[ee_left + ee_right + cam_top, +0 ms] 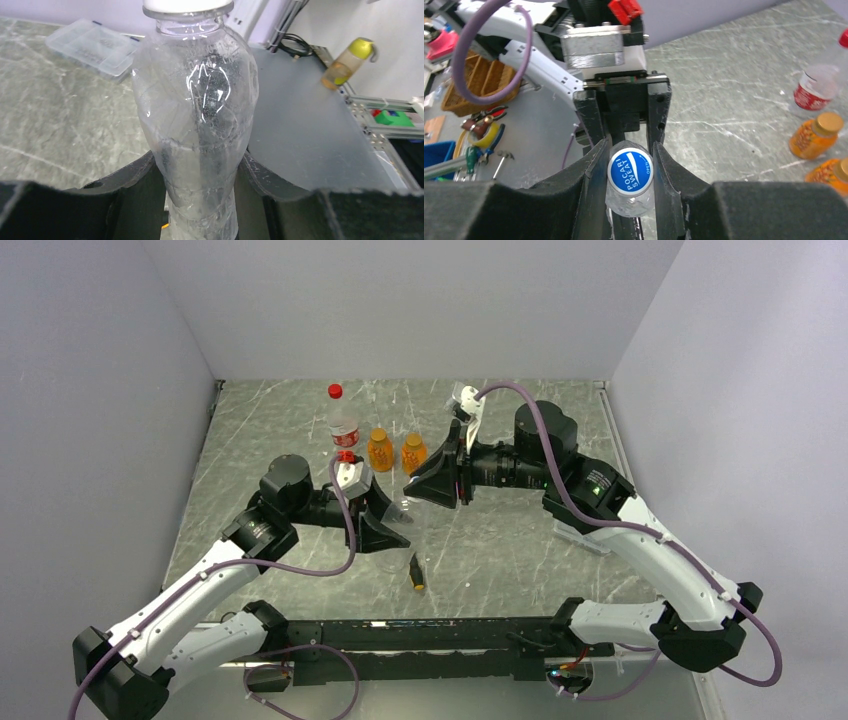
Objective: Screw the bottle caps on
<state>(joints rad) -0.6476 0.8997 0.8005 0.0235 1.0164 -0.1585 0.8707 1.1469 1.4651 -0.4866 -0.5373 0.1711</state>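
Note:
My left gripper (200,167) is shut on the lower body of a crinkled clear bottle (200,95), its jaws pressed against both sides. On the bottle's neck sits a blue cap (630,170) with a white rim, and my right gripper (629,159) is shut on this cap from either side. In the top view the two grippers, left (390,530) and right (418,490), meet at mid-table. Behind them stand a taller clear bottle (342,422) with a red cap and red-white label, and two amber-orange bottles (379,450) (413,452) with orange caps on.
A black-and-orange screwdriver (417,572) lies on the table just in front of the left gripper. A clear rectangular plastic box (92,45) sits to the right, under the right arm. Grey walls close in the table on three sides.

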